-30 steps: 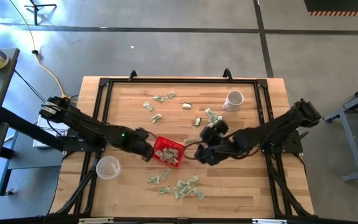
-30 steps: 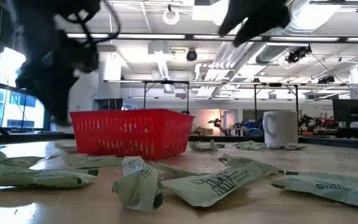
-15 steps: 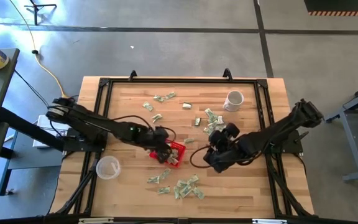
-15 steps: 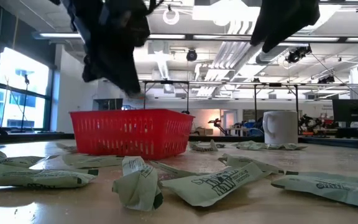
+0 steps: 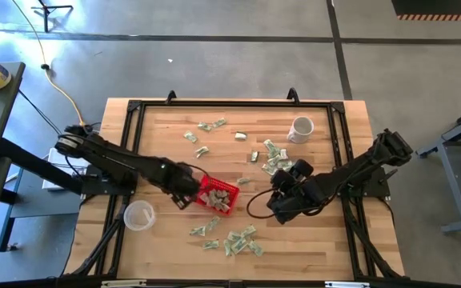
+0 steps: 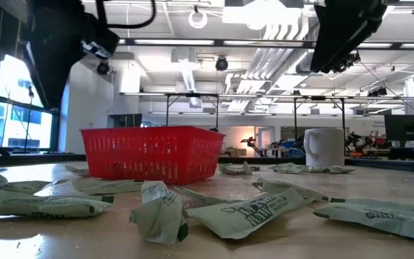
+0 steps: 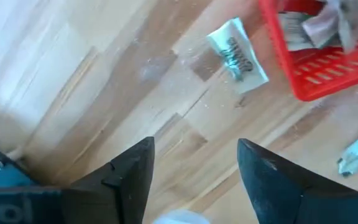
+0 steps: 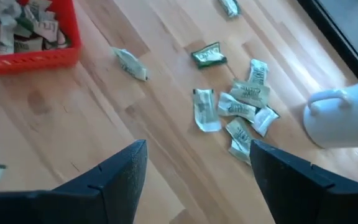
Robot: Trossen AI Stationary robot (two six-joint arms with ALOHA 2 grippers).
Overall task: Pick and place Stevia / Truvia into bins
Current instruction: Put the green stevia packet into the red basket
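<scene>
The red basket [image 5: 217, 194] stands mid-table with several Stevia sachets [image 7: 316, 25] lying in it. More sachets lie loose on the wood: a far group [image 5: 272, 154], a near group [image 5: 238, 240], and one [image 7: 238, 55] just outside the basket. My left gripper [image 7: 197, 180] hovers open to the left of the basket [image 7: 309, 68], nothing between its fingers. My right gripper [image 8: 207, 180] hovers open to the right of the basket [image 8: 23, 43], also empty, with the far group of sachets [image 8: 241, 106] ahead of it.
A white mug [image 5: 301, 128] stands at the far right, and a clear plastic cup [image 5: 138, 214] near the left edge. A black frame [image 5: 134, 120] borders the table. In the low view both arms hang above the basket [image 6: 153, 152] and the sachets [image 6: 250, 212].
My left gripper swung toward the table's right until it was over the red basket, then drew back toward the left edge and now hangs beside the basket. My right gripper has drifted a little toward the table's right edge.
</scene>
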